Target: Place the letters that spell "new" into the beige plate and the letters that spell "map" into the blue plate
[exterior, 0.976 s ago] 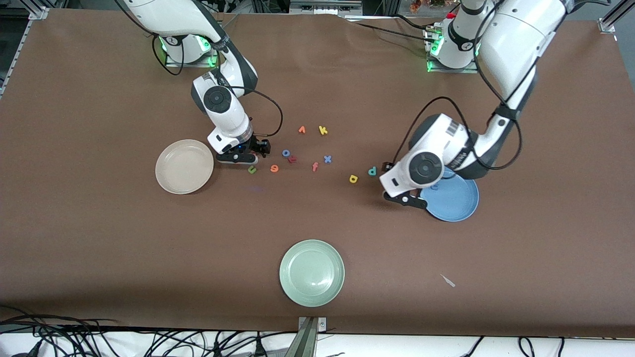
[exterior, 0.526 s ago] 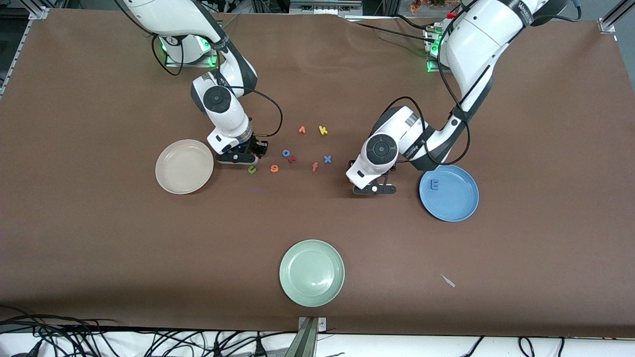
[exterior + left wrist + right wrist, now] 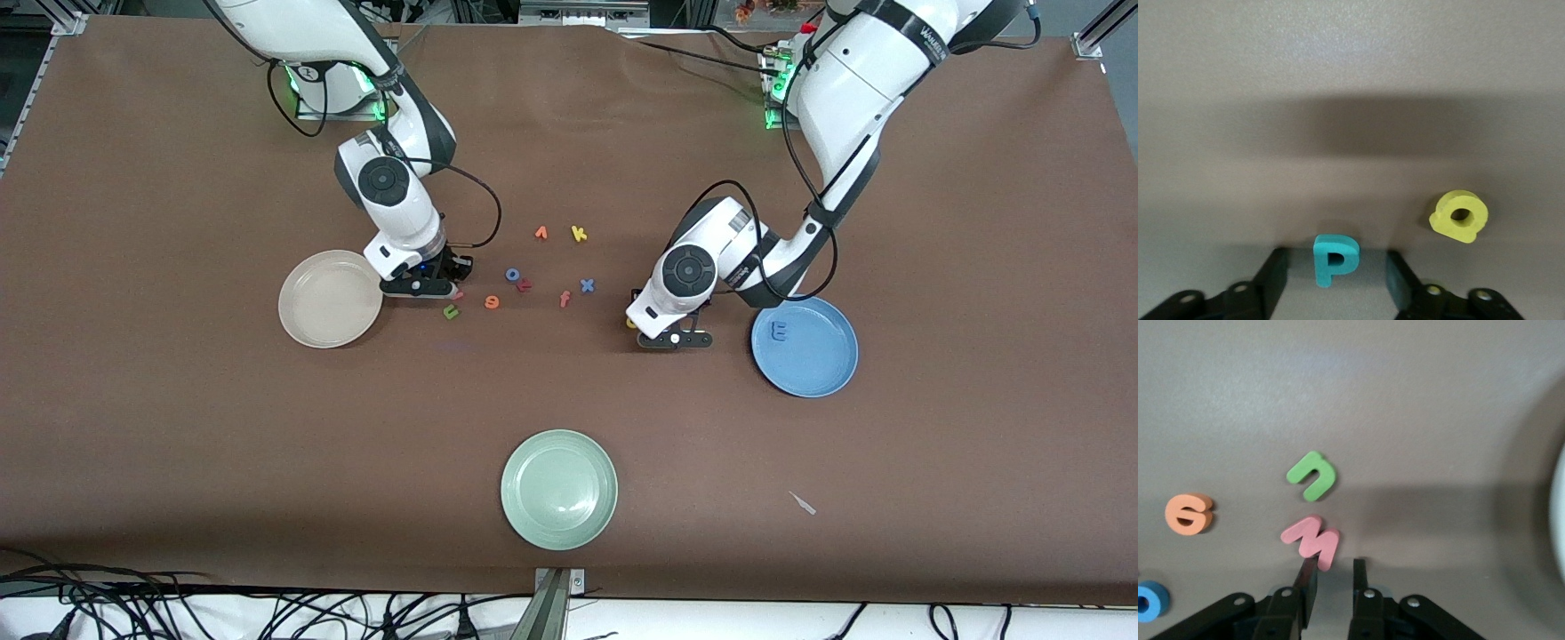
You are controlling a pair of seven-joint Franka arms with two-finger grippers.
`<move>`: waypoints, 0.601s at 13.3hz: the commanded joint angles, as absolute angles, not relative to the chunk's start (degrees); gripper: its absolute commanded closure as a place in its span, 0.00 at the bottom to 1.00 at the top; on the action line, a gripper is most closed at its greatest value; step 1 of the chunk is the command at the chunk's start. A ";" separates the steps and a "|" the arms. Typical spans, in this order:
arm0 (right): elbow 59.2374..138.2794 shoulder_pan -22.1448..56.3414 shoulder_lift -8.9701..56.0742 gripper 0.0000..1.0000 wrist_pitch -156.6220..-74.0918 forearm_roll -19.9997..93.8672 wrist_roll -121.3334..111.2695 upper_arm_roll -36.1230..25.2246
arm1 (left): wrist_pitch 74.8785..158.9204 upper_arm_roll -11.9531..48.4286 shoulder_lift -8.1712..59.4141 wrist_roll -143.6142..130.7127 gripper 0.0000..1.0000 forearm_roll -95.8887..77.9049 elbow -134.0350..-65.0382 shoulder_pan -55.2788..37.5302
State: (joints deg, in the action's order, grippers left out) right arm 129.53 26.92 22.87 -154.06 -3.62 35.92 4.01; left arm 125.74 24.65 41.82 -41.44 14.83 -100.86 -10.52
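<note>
While both Franka arms are reaching down to the brown cloth-covered table, three round shallow plates are lying on it. The cream-beige plate is sitting bare toward the right arm's end. The medium-blue plate is sitting toward the left arm's end. The pale green plate is lying nearest to the front camera, between the other two.

The right gripper is hanging low over the table just beside the beige plate, its fingers drawn almost together. The left gripper is hovering low near the blue plate, its jaws standing apart.

The blue foam m is lying in the blue plate, near the rim toward the robots. The teal foam p is lying flat on the table between the left gripper's spread fingers, with a gap showing on each side. The yellow foam a is resting just beside it, outside the jaws.

The pinkish-red foam w is lying at the tip of one right finger; whether it is being pinched I cannot tell. The green foam n is lying just beside the w, and the orange foam e is lying near it, toward the table's middle. Farther from the front camera, the blue o, pinkish-red f, blue x, orange v and yellow k are lying scattered.
</note>
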 commanded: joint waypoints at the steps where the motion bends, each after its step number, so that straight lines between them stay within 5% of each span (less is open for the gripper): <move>1: 129.46 26.89 21.36 0.44 -152.31 -4.66 36.29 3.96 | 125.78 24.70 40.87 -41.05 1.00 16.26 -102.04 -9.85; 3: 128.24 26.98 21.71 0.29 -152.31 -4.66 36.47 4.13 | 124.29 24.70 40.17 -40.96 1.00 16.26 -101.69 -9.76; 8: 119.11 26.81 27.93 0.29 -152.23 -5.09 35.86 3.87 | 117.71 24.87 35.52 -31.15 1.00 15.91 -99.94 -4.94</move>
State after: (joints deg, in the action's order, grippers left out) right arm 124.08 26.97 23.80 -153.26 -3.68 35.87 3.93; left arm 121.84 24.60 39.26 -36.64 15.16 -99.98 -7.61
